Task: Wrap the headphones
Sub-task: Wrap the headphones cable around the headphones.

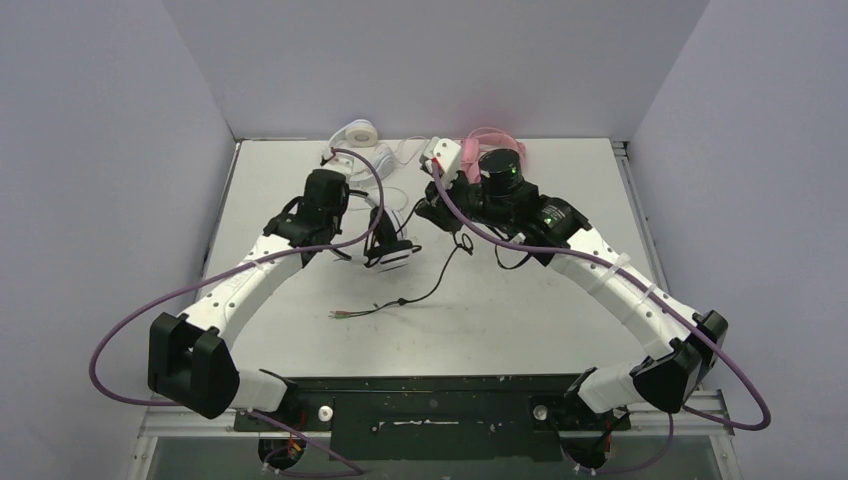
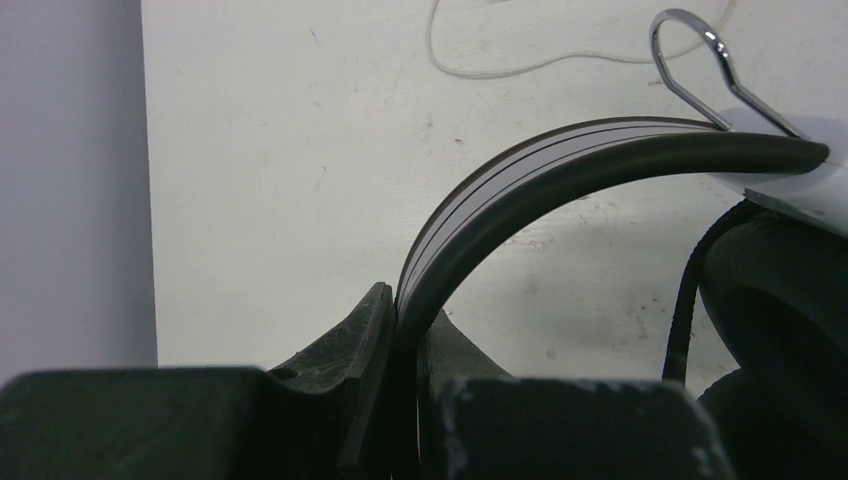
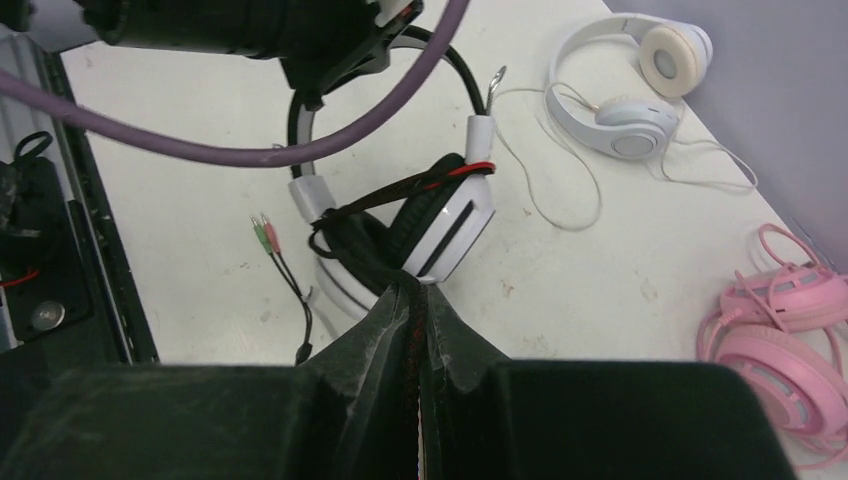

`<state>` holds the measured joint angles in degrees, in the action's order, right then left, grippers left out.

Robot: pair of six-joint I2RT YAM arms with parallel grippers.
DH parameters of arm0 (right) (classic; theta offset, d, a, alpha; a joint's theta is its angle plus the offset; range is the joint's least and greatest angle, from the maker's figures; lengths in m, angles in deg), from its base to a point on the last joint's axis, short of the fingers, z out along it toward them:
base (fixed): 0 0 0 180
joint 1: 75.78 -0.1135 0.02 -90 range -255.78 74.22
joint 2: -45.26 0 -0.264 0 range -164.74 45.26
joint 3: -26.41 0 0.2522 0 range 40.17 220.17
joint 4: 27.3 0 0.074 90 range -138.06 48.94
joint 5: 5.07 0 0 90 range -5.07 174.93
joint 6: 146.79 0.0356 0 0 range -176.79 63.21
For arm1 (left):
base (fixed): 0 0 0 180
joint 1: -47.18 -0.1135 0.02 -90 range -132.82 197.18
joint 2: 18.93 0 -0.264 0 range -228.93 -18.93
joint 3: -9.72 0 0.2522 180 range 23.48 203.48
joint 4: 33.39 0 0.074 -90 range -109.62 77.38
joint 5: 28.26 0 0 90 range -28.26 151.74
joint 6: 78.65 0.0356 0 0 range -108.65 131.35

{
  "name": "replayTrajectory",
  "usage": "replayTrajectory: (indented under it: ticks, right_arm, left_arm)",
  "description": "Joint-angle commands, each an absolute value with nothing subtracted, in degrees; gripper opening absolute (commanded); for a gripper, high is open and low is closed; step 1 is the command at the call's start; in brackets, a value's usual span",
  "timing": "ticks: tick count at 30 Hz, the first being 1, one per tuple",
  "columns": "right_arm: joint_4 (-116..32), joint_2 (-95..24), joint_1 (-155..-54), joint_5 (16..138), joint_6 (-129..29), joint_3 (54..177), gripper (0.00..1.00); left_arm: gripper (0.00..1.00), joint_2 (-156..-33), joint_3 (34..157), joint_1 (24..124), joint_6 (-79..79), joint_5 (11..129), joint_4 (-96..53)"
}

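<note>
The black-and-white headset (image 3: 440, 215) is held up over the table's middle, its ear cups between the two grippers. My left gripper (image 2: 405, 305) is shut on its black headband (image 2: 520, 180); it also shows in the top view (image 1: 372, 238). My right gripper (image 3: 413, 292) is shut on the headset's black-and-red braided cable, away from the ear cups, and shows in the top view (image 1: 432, 208). The rest of the thin black cable (image 1: 420, 290) trails on the table to its plugs (image 3: 263, 232). The white headset (image 3: 620, 90) and the pink headset (image 3: 780, 330) lie at the back.
The white headset's thin white cord (image 3: 560, 190) loops loosely on the table behind the held headset. Grey walls close in the table at the back and on both sides. The purple arm cable (image 3: 300, 140) hangs across the right wrist view.
</note>
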<state>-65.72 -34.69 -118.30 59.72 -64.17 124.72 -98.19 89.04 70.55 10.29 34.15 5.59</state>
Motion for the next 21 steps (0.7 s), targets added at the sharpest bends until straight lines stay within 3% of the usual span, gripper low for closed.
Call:
replayTrajectory:
  ticks: [1,21]
  right_arm:
    - [-65.91,-35.98,-116.51,63.74,-66.06,127.00,0.06]
    - [-57.53,-42.77,-107.39,64.15,-61.20,124.62,0.06]
  left_arm:
    - [0.00,-93.94,88.45,73.24,12.44,37.08,1.50]
    - [0.00,-87.62,92.96,78.92,6.33,54.58,15.46]
